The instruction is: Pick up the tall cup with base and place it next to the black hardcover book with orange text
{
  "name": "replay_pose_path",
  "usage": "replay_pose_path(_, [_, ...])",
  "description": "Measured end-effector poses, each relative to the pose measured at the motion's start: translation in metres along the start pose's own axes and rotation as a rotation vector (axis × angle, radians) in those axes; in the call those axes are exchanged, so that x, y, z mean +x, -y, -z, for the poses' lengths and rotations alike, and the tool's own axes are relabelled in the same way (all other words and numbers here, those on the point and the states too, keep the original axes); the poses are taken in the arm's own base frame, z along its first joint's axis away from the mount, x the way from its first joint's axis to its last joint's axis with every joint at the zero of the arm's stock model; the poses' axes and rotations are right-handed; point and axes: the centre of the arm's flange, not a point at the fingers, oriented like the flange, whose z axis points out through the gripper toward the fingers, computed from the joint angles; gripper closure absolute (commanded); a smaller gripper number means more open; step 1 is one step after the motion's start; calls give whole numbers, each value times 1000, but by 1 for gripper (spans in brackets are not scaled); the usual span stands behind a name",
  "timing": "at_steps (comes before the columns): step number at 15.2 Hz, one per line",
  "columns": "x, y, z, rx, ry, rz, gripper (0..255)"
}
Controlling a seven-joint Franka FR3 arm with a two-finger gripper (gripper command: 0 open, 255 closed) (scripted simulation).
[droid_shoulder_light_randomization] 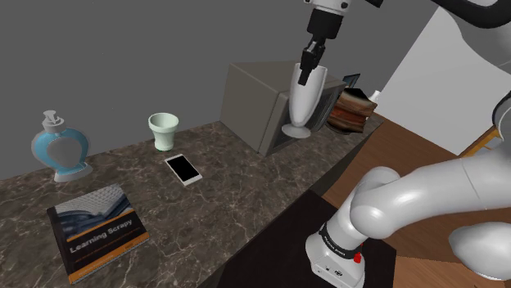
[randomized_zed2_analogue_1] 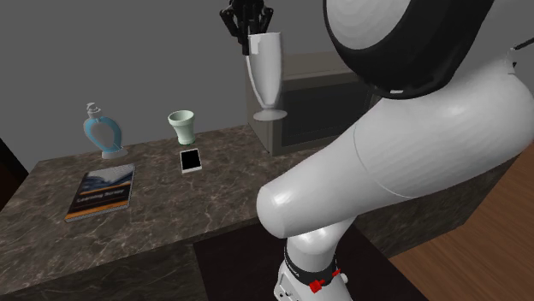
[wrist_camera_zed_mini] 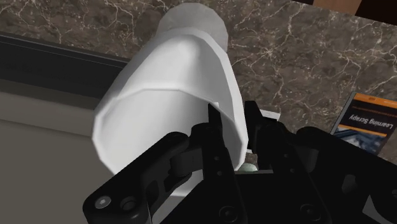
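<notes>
A tall white cup (droid_shoulder_light_randomization: 305, 100) with a flared base hangs upright above the dark marble counter (droid_shoulder_light_randomization: 205, 213), in front of a grey box. My black gripper (droid_shoulder_light_randomization: 309, 78) is shut on its rim from above, one finger inside and one outside. In the second exterior view the gripper (randomized_zed2_analogue_1: 248, 43) holds the cup (randomized_zed2_analogue_1: 268, 75) over the counter's far end. The wrist view looks down the cup (wrist_camera_zed_mini: 172, 89) past the gripper (wrist_camera_zed_mini: 233, 121). The black book with orange text (droid_shoulder_light_randomization: 97, 231) lies flat near the counter's front, at the shoulder view's left, as do the book (randomized_zed2_analogue_1: 103, 190) and the book (wrist_camera_zed_mini: 366, 121).
A grey box (droid_shoulder_light_randomization: 254, 106) stands behind the cup, with a brown object (droid_shoulder_light_randomization: 352, 110) beside it. A small pale green cup (droid_shoulder_light_randomization: 163, 131) and a phone (droid_shoulder_light_randomization: 183, 169) sit between box and book, and a blue and white bottle (droid_shoulder_light_randomization: 59, 147) stands behind the book. The stand (droid_shoulder_light_randomization: 336, 262) is below.
</notes>
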Motion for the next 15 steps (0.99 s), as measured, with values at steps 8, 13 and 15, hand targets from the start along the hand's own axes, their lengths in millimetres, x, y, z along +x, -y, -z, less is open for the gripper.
replay_pose_path(8, [22, 105, 4, -1, 1, 0, 255])
replay_pose_path(13, [39, 168, 2, -1, 0, 0, 255])
replay_pose_path(15, [46, 193, 5, -1, 0, 0, 255])
